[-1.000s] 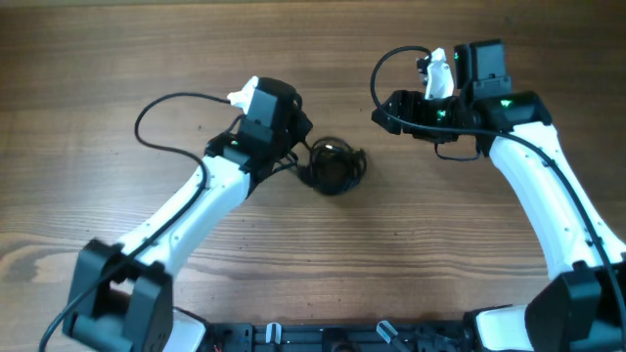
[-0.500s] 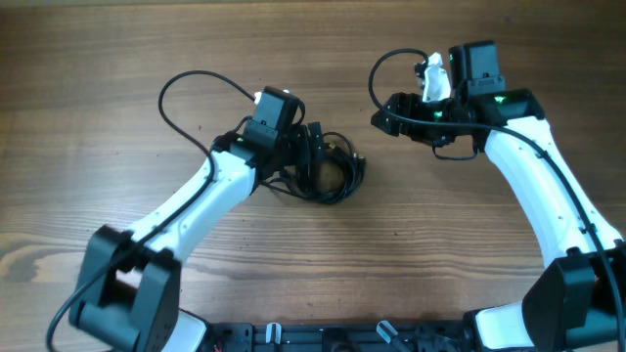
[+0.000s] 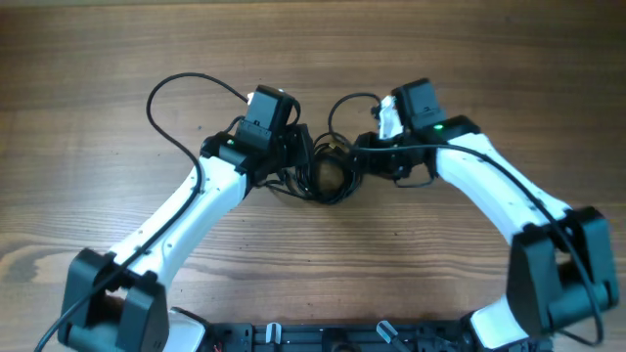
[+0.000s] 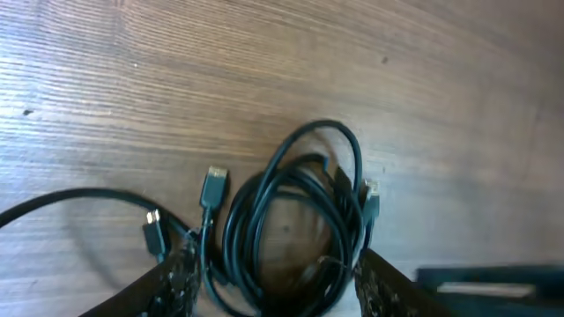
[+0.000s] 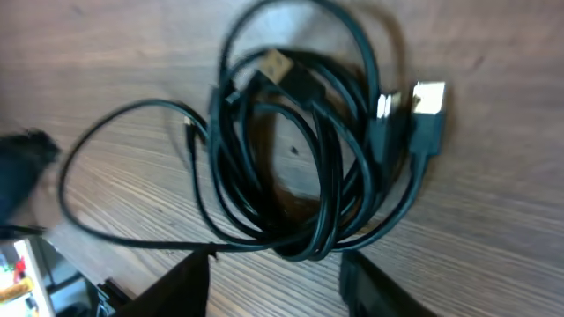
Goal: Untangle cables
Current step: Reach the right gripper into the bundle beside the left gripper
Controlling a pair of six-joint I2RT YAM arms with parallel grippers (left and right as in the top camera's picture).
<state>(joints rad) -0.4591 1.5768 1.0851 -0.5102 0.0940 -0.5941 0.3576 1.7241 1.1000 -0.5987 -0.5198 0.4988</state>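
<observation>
The cables [image 3: 329, 176] lie on the wood as a small black coil with plug ends sticking out. My left gripper [image 3: 309, 166] is at the coil's left side. In the left wrist view the cables [image 4: 291, 224] fill the gap between the fingers of my left gripper [image 4: 278, 295], which stands open and close against the outer strands. My right gripper [image 3: 360, 162] is at the coil's right side. In the right wrist view my right gripper [image 5: 284, 286] is open just below the cables [image 5: 300, 158], and one strand crosses its left fingertip.
A long thin black loop [image 3: 156, 103] arcs over the table left of the left arm. Another black loop [image 3: 337, 106] rises behind the right wrist. A silver-tipped plug [image 5: 429, 99] lies at the coil's edge. The two wrists are close together over the wooden table [image 3: 469, 59].
The right arm has swung left from the far right to the coil, its jaws narrowing. The left gripper has opened part way at the coil.
</observation>
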